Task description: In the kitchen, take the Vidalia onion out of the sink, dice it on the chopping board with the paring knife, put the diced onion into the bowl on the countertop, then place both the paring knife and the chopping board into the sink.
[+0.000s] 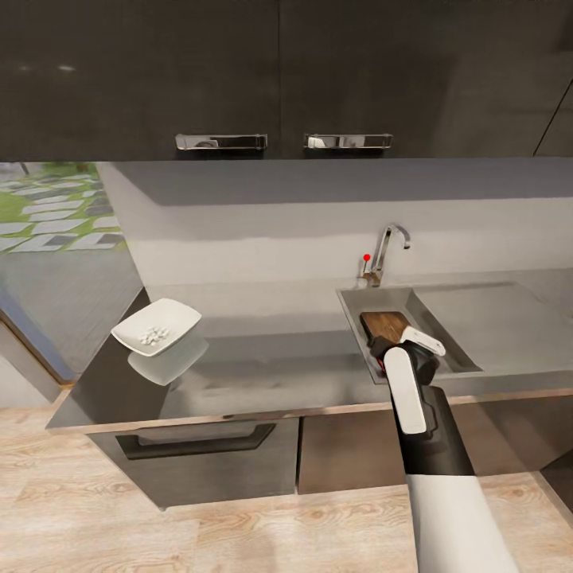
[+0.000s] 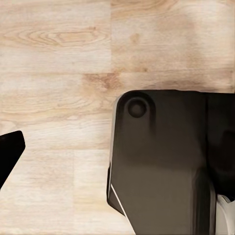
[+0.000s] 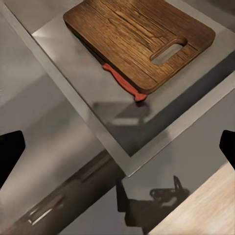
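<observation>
The brown wooden chopping board (image 3: 139, 41) lies flat in the sink (image 3: 68, 63), its slot handle toward the sink's near corner. The paring knife's red-orange handle (image 3: 122, 84) sticks out from under the board's edge; the blade is hidden beneath it. My right gripper (image 3: 117, 147) hangs open above the sink's front rim with nothing between its fingers. In the head view my right arm covers part of the board (image 1: 384, 322). At the counter's left end stands the white bowl (image 1: 157, 325) with diced onion (image 1: 153, 334) in it. My left gripper (image 2: 117, 152) points down at the wood floor, one fingertip (image 2: 10, 152) showing.
A chrome faucet (image 1: 390, 247) with a red knob rises behind the sink. The grey countertop (image 1: 270, 350) stretches between bowl and sink, with a drainboard (image 1: 493, 318) to the right. Dark upper cabinets hang overhead. My dark base (image 2: 166, 161) sits below the left wrist.
</observation>
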### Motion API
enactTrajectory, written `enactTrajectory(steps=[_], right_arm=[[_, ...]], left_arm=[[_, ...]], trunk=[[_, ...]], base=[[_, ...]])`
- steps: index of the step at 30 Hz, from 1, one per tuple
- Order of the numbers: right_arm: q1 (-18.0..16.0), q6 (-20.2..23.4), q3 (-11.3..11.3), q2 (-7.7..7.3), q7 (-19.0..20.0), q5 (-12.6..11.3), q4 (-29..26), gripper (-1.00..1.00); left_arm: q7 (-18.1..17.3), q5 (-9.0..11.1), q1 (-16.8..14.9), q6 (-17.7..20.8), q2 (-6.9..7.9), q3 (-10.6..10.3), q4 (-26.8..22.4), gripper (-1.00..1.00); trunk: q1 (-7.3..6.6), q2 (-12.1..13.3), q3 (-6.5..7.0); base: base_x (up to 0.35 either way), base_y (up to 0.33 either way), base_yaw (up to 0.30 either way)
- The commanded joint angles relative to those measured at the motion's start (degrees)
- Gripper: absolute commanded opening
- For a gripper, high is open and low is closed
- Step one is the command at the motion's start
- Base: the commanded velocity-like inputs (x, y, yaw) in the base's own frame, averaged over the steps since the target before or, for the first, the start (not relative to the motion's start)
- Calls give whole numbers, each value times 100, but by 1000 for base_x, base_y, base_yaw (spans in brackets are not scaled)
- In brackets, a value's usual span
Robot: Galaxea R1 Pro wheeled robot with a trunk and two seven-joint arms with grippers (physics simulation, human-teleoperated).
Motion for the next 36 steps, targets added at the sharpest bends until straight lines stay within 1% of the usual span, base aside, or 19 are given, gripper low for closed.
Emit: enactTrajectory(steps=[1, 3, 4, 6, 9, 12, 19, 21, 23, 24, 25, 27, 28, 29, 30, 31, 32, 34, 36], right_arm=[[9, 17, -1, 3, -46, -52, -7, 100], [75, 11, 34, 3, 0, -52, -7, 100], [120, 4, 179, 3, 162, -51, -7, 100], [200, -13, 381, 3, 387, -2, -7, 100], [253, -81, 613, 3, 523, 130, -7, 100], [265, -140, 690, 3, 553, 173, -7, 100], [383, -183, 722, 3, 636, 190, -7, 100], [520, -239, 724, 3, 759, 206, -12, 100], [671, -382, 757, 3, 830, 317, -14, 100], [829, -575, 882, -3, 898, 506, -15, 100], [945, -750, 1018, -63, 954, 669, -13, 100], [1234, -1215, 1414, -197, 1036, 1035, -9, 100], [1304, -1334, 1519, -225, 1046, 1111, -9, 100], [1442, -1552, 1710, -282, 1061, 1227, -5, 100], [1587, -1737, 1875, -352, 1071, 1301, 2, 100], [1664, -1814, 1949, -391, 1074, 1327, 8, 100], [1822, -1950, 2095, -477, 1082, 1365, 27, 100], [2158, -2225, 2412, -682, 1112, 1400, 104, 100], [2455, -2661, 2813, -916, 1177, 1414, 487, 100]], left_arm=[[18, 59, 2, -14, 3, -50, -10, 100], [18, 60, 2, -27, 3, -50, -8, 100], [18, 61, 1, -32, 3, -50, -1, 100], [18, 62, 3, -37, 11, -56, 7, 100], [18, 62, 2, -36, 14, -57, 11, 100], [18, 62, 3, -36, 8, -56, 11, 100], [18, 65, 0, -36, 5, -51, 12, 100], [18, 69, 0, -36, 3, -51, 12, 100], [18, 70, 2, -32, 3, -46, 12, 100], [18, 70, 3, -30, 11, -44, 12, 100], [18, 70, 1, -29, 15, -43, 12, 100], [18, 70, 1, -28, 18, -39, 12, 100], [18, 70, 2, -28, 19, -38, 12, 100], [18, 71, 4, -28, 19, -36, 12, 100], [18, 67, 3, -27, 20, -35, 12, 100], [18, 66, 2, -27, 20, -35, 10, 100], [20, 65, 1, -27, 23, -34, 7, 100], [24, 63, 2, -32, 30, -33, -9, 100], [27, 57, 3, -29, 31, -32, -12, 100]], trunk=[[2, -8, -8], [2, -8, -8], [2, -8, -8], [2, -8, -8], [2, -8, -8], [2, -8, -8], [2, -8, -8], [2, -8, -8], [2, -8, -8], [2, -8, -8], [2, -8, -8], [2, -8, -8], [2, -8, -8], [2, -8, -8], [2, -8, -8], [2, -8, -8], [2, -8, -8], [2, -8, -8], [2, -8, -8]], base=[[0, 0, 0], [0, 0, 0], [-133, 0, 0], [-235, 0, 0], [-306, 0, 0], [-326, 0, 0], [-331, 0, 0], [-332, 0, 0], [-332, 0, 0], [-332, 0, 0], [-332, 0, 0], [-328, 0, 0], [-314, 0, 0], [-267, 0, 0], [-188, 0, 0], [-150, 0, 0], [-96, 0, 0], [-51, 0, 0], [-21, 0, 0]])
